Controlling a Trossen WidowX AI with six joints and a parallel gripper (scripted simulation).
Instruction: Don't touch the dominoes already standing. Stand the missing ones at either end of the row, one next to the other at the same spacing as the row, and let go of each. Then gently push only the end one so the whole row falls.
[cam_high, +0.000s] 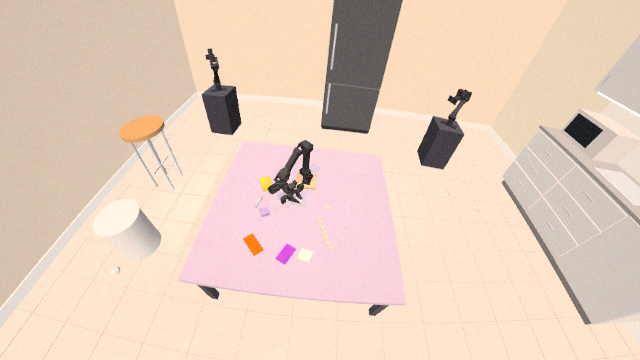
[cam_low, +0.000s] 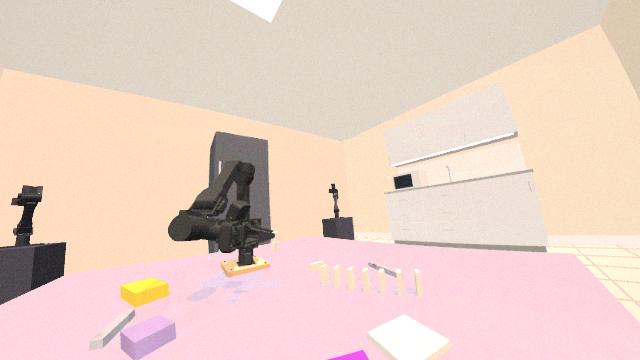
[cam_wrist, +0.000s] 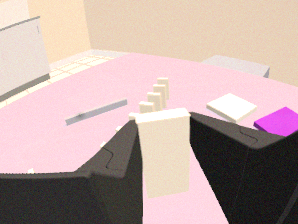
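Gripper (cam_wrist: 162, 156) low over the table (cam_high: 350, 260) now, fingers pinched on a cream domino (cam_wrist: 162, 151), gripping its upper half so the bottom pokes out free. That hold makes sense: the free end can be set on the cloth while the fingers stay off it. Wrist view sees the row (cam_wrist: 154, 98) at a slant, so the arm isn't lined up with it yet for spacing. Row stands mid-table (cam_low: 370, 280), upright pieces evenly gapped, one piece at its near end looking tilted or fallen. Carried domino sits well apart from the row, close to the arm's base (cam_low: 230, 270). Coloured blocks lie off to the side, out of the path. Next comes a careful approach to the row's end without nudging its neighbours.
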